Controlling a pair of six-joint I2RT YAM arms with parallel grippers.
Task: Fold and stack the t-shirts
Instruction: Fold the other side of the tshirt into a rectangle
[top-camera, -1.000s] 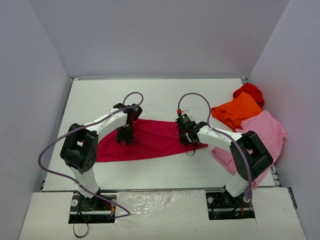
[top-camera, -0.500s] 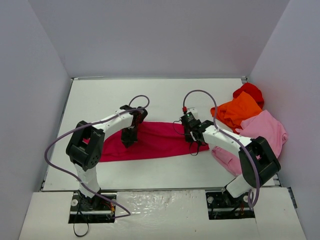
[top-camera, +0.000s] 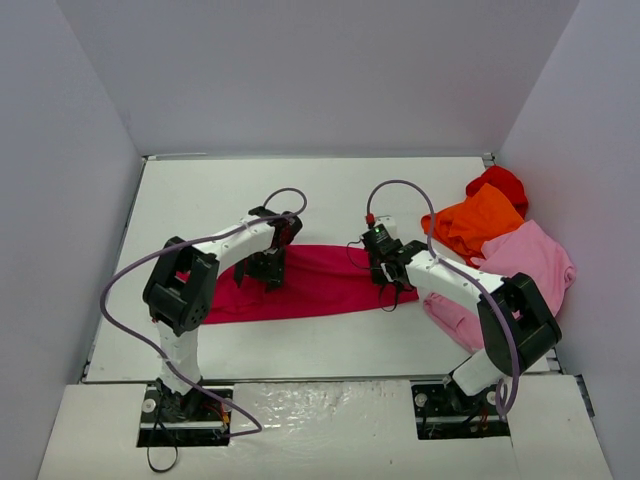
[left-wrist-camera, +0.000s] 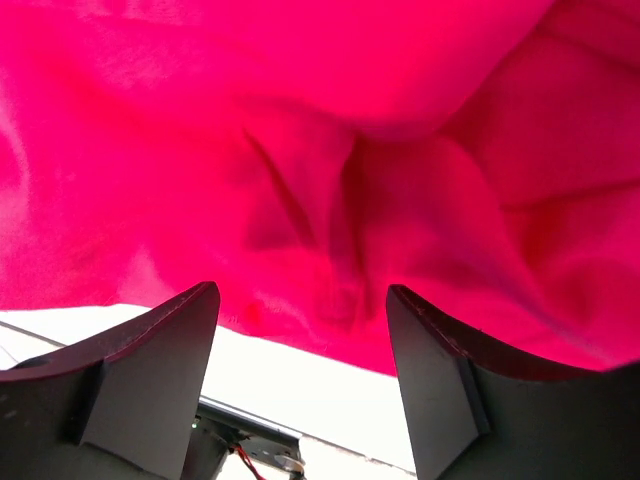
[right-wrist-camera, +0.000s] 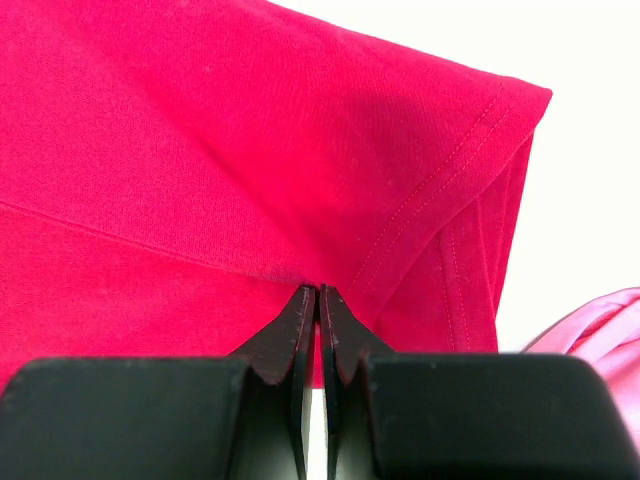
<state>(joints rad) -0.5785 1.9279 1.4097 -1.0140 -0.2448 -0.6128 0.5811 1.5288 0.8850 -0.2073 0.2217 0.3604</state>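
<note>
Crimson t-shirt (top-camera: 325, 282) lies as a long band across centre frame on the table (top-camera: 330, 190). Left gripper (top-camera: 265, 272) is over its left part, fingers spread. Right gripper (top-camera: 388, 288) is at the right sleeve, tips pressed together against the cloth. Heaped at right, touching: orange t-shirt (top-camera: 475, 222), light pink t-shirt (top-camera: 525, 265), bright red t-shirt (top-camera: 498, 183). Four shirts, two grippers.

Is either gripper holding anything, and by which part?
The right gripper seems to pinch the crimson shirt at a fold beside its sleeve; the left gripper is open, holding nothing.

top: overhead, far | wrists: close, downward | shared: crimson t-shirt (top-camera: 320, 285)
</note>
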